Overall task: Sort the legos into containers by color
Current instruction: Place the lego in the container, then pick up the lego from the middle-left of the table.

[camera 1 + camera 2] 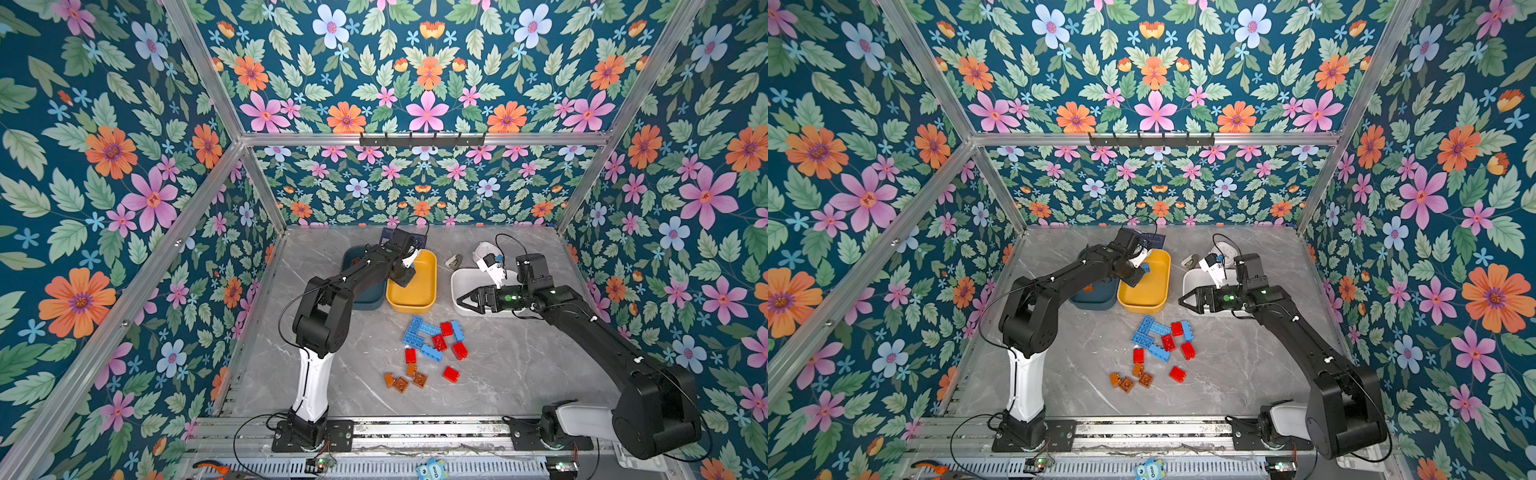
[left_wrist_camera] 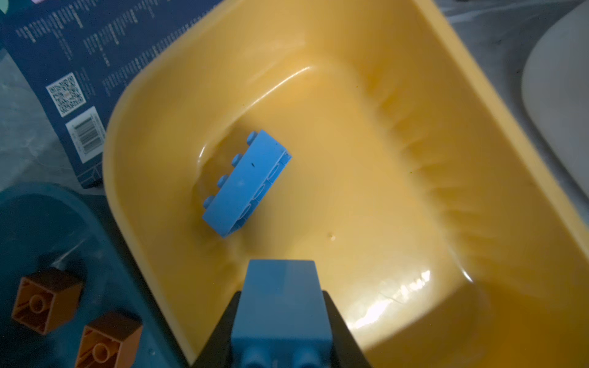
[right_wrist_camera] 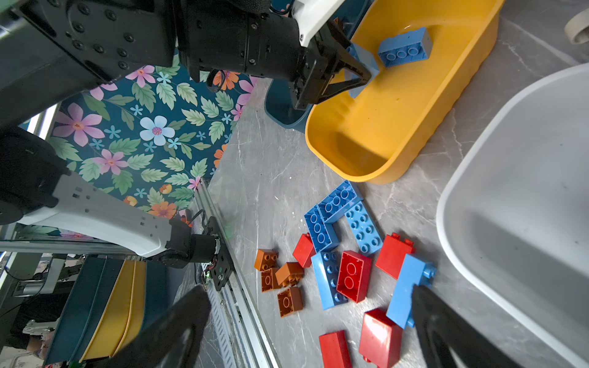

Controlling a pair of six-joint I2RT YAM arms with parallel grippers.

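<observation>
Legos (image 1: 439, 343) lie loose — printed card (image 2: 63, 47) beside yellow tub (image 2: 414, 159).

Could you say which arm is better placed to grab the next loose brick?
Right: the right gripper is open and empty near the pile; the left gripper holds a blue brick over the yellow tub.

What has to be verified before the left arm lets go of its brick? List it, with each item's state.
1. Grip: left gripper shut on the held light blue brick: ok.
2. Position: held brick over the yellow tub's inside, past its rim: ok.
3. Colour match: the tub holds one other light blue brick, nothing else seen: ok.
4. Right gripper open, at the white tub, apart from the left gripper: ok.
5. Drop height above the tub floor: cannot tell.
</observation>
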